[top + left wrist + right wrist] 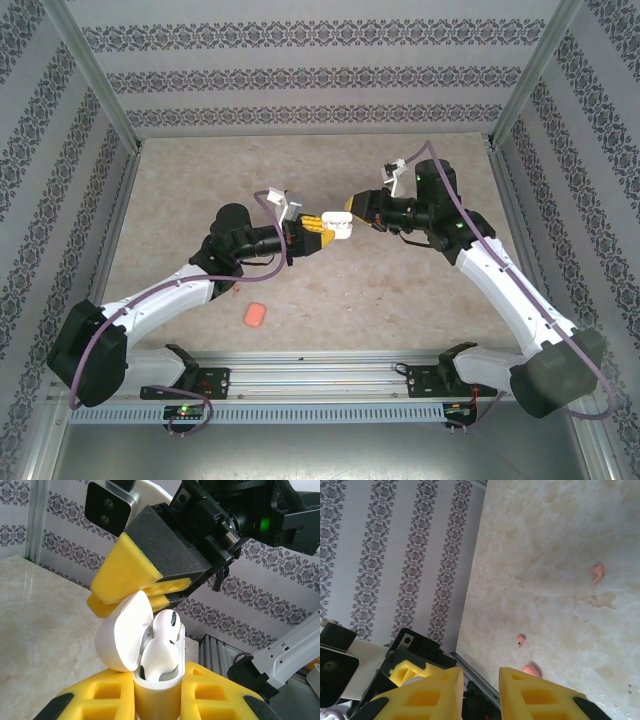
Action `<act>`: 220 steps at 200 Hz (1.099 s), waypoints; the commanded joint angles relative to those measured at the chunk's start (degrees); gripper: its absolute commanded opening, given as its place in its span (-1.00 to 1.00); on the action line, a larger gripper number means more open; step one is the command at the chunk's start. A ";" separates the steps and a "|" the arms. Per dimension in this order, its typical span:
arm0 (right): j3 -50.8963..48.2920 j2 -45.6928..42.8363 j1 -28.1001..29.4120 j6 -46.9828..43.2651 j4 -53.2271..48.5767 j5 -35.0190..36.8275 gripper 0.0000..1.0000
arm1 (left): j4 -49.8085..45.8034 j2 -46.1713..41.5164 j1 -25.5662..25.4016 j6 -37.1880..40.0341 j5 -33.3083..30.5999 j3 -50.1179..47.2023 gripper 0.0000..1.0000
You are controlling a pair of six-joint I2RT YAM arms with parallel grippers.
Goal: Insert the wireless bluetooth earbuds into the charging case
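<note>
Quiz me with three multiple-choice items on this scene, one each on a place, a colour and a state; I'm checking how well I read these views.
1. Where is the white case?
A. on the rail by the bases
B. in the right jaws
C. in the left jaws, held up

2. What colour is the loose case on the table?
A. salmon
B. black
C. white

3. How is the white case's lid?
A. shut
B. open, two white buds inside
C. snapped off

Answers:
1. C, the left jaws clamp its base in the left wrist view.
2. A, it shows salmon in the top view.
3. B, the lid tilts back and both buds sit in the case.
</note>
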 commanded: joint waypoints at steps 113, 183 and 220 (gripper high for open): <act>0.36 -0.08 1.14 -1.19 4.29 -11.02 -0.50 | -1.95 1.41 0.92 -1.73 -3.38 3.12 -1.00; -1.67 -5.92 -3.16 -3.27 -0.71 0.84 -0.44 | 0.69 1.33 2.61 -5.69 -5.32 0.43 -1.00; -5.64 -10.62 -8.68 -2.46 -3.48 4.85 -0.38 | -1.15 0.68 7.17 -11.15 -8.17 -2.95 -1.00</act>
